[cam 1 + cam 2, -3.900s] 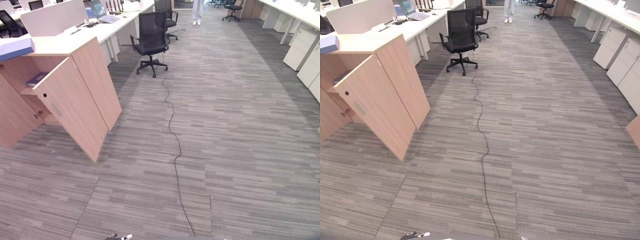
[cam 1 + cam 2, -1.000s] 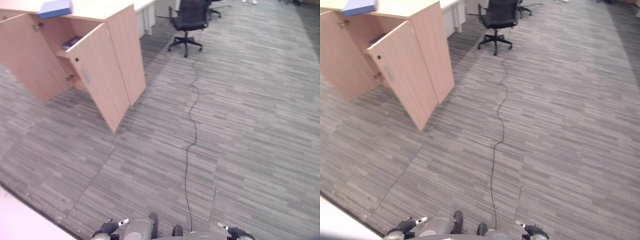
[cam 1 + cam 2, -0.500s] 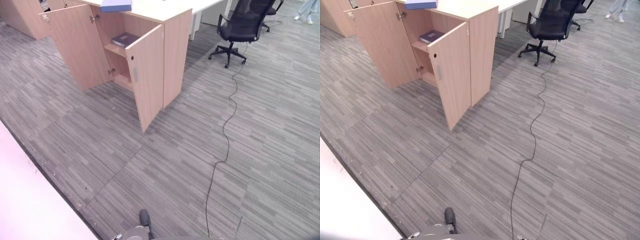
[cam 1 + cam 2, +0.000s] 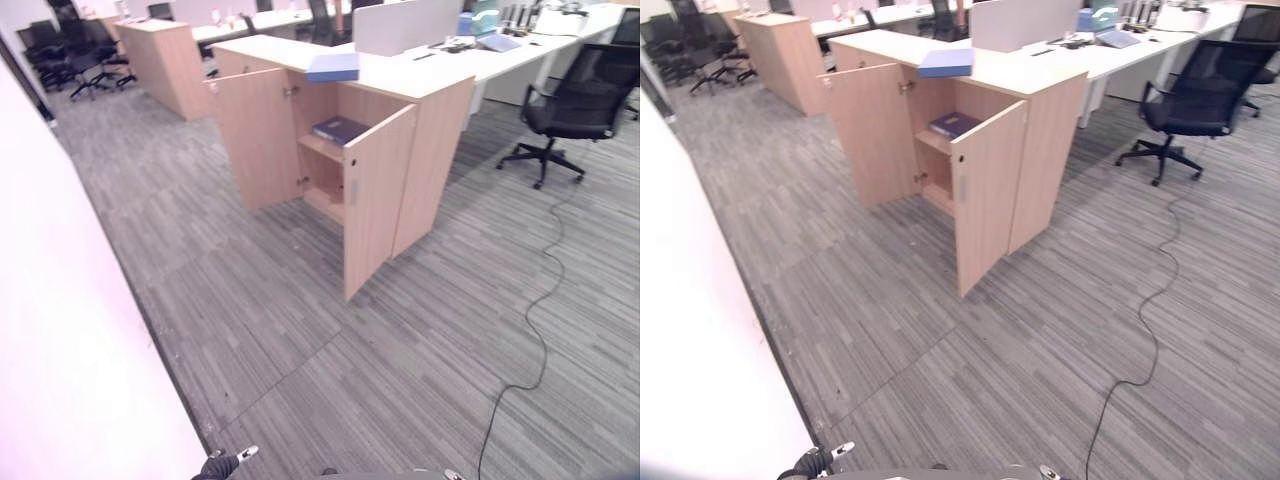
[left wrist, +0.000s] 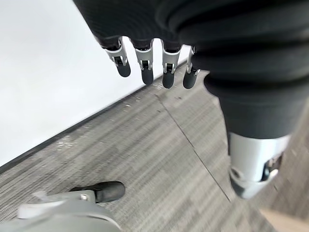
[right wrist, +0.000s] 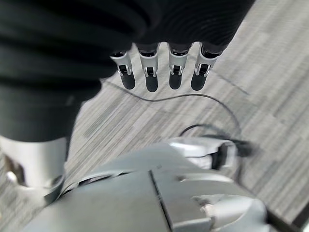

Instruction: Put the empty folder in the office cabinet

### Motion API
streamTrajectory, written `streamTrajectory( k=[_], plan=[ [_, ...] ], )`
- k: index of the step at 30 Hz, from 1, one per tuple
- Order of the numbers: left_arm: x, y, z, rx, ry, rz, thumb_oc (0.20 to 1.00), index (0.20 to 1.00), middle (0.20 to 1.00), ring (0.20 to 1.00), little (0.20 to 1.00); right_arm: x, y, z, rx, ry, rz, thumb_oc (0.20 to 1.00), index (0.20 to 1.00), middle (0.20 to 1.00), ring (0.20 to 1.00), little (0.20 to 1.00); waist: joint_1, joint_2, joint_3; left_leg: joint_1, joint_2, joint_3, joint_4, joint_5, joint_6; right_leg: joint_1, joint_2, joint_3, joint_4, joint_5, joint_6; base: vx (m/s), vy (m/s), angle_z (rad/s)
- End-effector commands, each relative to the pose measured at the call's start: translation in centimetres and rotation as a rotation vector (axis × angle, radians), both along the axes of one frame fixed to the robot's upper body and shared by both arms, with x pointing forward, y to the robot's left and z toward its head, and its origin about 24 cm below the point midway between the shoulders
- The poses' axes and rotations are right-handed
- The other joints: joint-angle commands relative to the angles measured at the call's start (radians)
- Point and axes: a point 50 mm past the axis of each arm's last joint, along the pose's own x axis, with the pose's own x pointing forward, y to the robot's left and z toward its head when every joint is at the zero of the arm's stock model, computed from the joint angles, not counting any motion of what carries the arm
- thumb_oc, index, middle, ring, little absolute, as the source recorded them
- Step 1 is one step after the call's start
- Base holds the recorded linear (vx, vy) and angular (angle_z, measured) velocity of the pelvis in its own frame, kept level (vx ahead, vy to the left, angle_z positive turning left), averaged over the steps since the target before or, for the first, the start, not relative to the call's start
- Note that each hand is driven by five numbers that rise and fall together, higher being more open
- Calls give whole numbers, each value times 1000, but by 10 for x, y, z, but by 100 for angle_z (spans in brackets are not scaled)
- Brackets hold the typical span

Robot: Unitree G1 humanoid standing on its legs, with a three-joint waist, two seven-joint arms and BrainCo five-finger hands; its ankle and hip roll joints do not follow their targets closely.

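Note:
A light blue folder lies flat on top of the light wood office cabinet, near its front edge. Both cabinet doors stand open: the left door is swung wide and the right door juts out toward me. On the shelf inside rests a dark blue folder. The cabinet stands a few steps ahead of me across the carpet. My left hand hangs at my side with straight fingers and holds nothing. My right hand hangs the same way, open, over the floor.
A white wall runs close along my left. A black office chair stands to the right of the cabinet, beside white desks behind it. A second wood cabinet stands further back on the left. Grey carpet lies between me and the cabinet.
The camera has swung left and lifted, so the cabinet now sits in the upper middle and the white wall has grown on the left. Nothing in the room has moved.

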Motion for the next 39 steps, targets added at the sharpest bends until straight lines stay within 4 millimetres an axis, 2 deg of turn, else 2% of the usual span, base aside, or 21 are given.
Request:
streamTrajectory(
  k=[1, 2, 3, 4, 8, 10, 13, 16, 21, 25, 27, 28, 30, 31, 32, 33, 34, 35, 37, 39],
  plan=[
    [13, -4, 2, 3, -35, -34, 1000, 1000, 1000, 1000, 1000, 13, -4, 3, -5, -61, -52, 1000, 1000, 1000, 1000, 1000, -39, 11, 60, 34, 23, -97, 24, -91, -68, -33, 156, 33, -220, 167, -47, 154, -80, 107],
    [15, -5, 2, 5, -33, -68, 1000, 1000, 1000, 1000, 1000, 13, -4, 3, -2, -70, -78, 1000, 1000, 1000, 1000, 1000, -55, -11, 62, 49, 0, -147, 24, -101, -74, -37, 223, 90, -335, 185, -30, 155, -80, 111],
    [15, -5, 2, 5, -33, -68, 1000, 1000, 1000, 1000, 1000, 13, -4, 3, -2, -70, -78, 1000, 1000, 1000, 1000, 1000, -55, -11, 61, 48, 0, -147, 24, -101, -74, -37, 223, 90, -335, 185, -30, 152, -75, 109],
    [16, -7, 2, 4, -29, -80, 1000, 1000, 1000, 1000, 1000, 12, -4, 3, -1, -71, -88, 1000, 1000, 1000, 1000, 1000, -63, -19, 58, 55, -12, -171, 22, -103, -75, -62, 252, 119, -377, 209, -21, 109, -38, 95],
    [10, -7, 0, -2, -9, -70, 1000, 1000, 1000, 1000, 1000, 3, -5, 2, 0, -53, -130, 1000, 1000, 1000, 1000, 1000, -83, -51, 55, 110, -46, -262, 17, -126, -84, -78, 310, 180, -513, 293, 10, 195, -67, 85],
    [5, -6, -1, -3, 5, -58, 1000, 1000, 1000, 1000, 1000, -2, -5, 1, 1, -41, -137, 1000, 1000, 1000, 1000, 1000, -84, -59, 52, 126, -47, -278, 20, -136, -86, -72, 313, 188, -525, 310, 11, 201, -95, 63],
    [1, -5, -2, 1, 22, -58, 1000, 1000, 1000, 1000, 1000, -6, -4, 0, 2, -27, -137, 1000, 1000, 1000, 1000, 1000, -81, -65, 47, 142, -42, -289, 21, -146, -89, -65, 314, 189, -518, 308, 7, 149, -77, 41],
    [-4, -5, -2, 10, 41, -68, 1000, 1000, 1000, 1000, 1000, -14, -4, -1, 3, 0, -128, 1000, 1000, 1000, 1000, 1000, -76, -65, 18, 168, -21, -287, -3, -166, -95, -34, 314, 186, -525, 281, -12, 238, -134, -2],
    [0, -5, -2, 10, 29, -74, 1000, 1000, 1000, 1000, 1000, -17, -7, 0, 6, -1, -134, 1000, 1000, 1000, 1000, 1000, -89, -56, -3, 180, 34, -298, 30, -217, -127, -14, 337, 178, -509, 219, -37, 241, -164, 6],
    [9, -5, 0, 13, 2, -74, 1000, 1000, 1000, 1000, 1000, -21, -10, 0, 2, -2, -158, 1000, 1000, 1000, 1000, 1000, -99, -61, -7, 142, 78, -262, 161, -235, -170, 32, 336, 159, -509, 177, -56, 215, -181, 25],
    [12, -5, 1, 12, -14, -71, 1000, 1000, 1000, 1000, 1000, -22, -11, 0, 0, -2, -162, 1000, 1000, 1000, 1000, 1000, -96, -68, 1, 86, 86, -215, 299, -198, -193, 68, 329, 155, -516, 166, -63, 143, -150, 30],
    [16, -4, 2, 15, -31, -64, 1000, 1000, 1000, 1000, 1000, -18, -11, 1, -6, -13, -159, 1000, 1000, 1000, 1000, 1000, -92, -75, 15, 15, 84, -192, 426, -147, -202, 80, 324, 156, -515, 166, -71, 55, -133, 28],
    [21, -3, 4, 4, -54, -35, 1000, 1000, 1000, 1000, 1000, -10, -14, 3, -14, -34, -145, 1000, 1000, 1000, 1000, 1000, -76, -91, 47, -99, 81, -139, 637, -65, -190, 102, 321, 163, -509, 166, -89, -2, -128, 22],
    [21, -3, 4, 4, -54, -35, 1000, 1000, 1000, 1000, 1000, -10, -14, 3, -14, -34, -145, 1000, 1000, 1000, 1000, 1000, -76, -89, 46, -104, 82, -139, 643, -68, -190, 99, 323, 163, -508, 166, -89, 46, -166, 10],
    [19, -1, 4, 5, -47, -44, 1000, 1000, 1000, 1000, 1000, -9, -17, 4, -22, -30, -136, 1000, 1000, 1000, 1000, 1000, -68, -102, 54, -176, 119, -52, 732, -61, -157, 117, 316, 174, -508, 156, -104, 104, -151, 1],
    [18, 0, 4, 8, -45, -48, 1000, 1000, 1000, 1000, 1000, -8, -21, 5, -32, -27, -130, 1000, 1000, 1000, 1000, 1000, -59, -110, 56, -223, 127, -20, 738, -82, -138, 129, 305, 181, -510, 151, -109, 108, -149, 5],
    [18, 0, 4, 8, -45, -48, 1000, 1000, 1000, 1000, 1000, -8, -21, 5, -32, -27, -130, 1000, 1000, 1000, 1000, 1000, -57, -107, 56, -224, 130, -19, 742, -86, -138, 129, 307, 182, -509, 150, -109, 135, -64, -2],
    [16, 3, 4, 17, -40, -39, 1000, 1000, 1000, 1000, 1000, -9, -24, 6, -42, -22, -124, 1000, 1000, 1000, 1000, 1000, -47, -113, 57, -286, 135, 3, 692, -113, -129, 145, 291, 188, -508, 141, -109, 142, -29, -6],
    [13, 7, 4, 28, -34, -17, 1000, 1000, 1000, 1000, 1000, -12, -27, 6, -53, -6, -125, 1000, 1000, 1000, 1000, 1000, -39, -109, 59, -295, 160, 10, 547, -97, -146, 156, 285, 185, -505, 122, -105, 183, -5, -5],
    [9, 9, 4, 32, -26, 1, 1000, 1000, 1000, 1000, 1000, -16, -31, 7, -62, 4, -127, 1000, 1000, 1000, 1000, 1000, -31, -95, 61, -279, 164, -1, 371, -58, -165, 182, 287, 185, -508, 98, -99, 188, 35, 4]
  ],
)
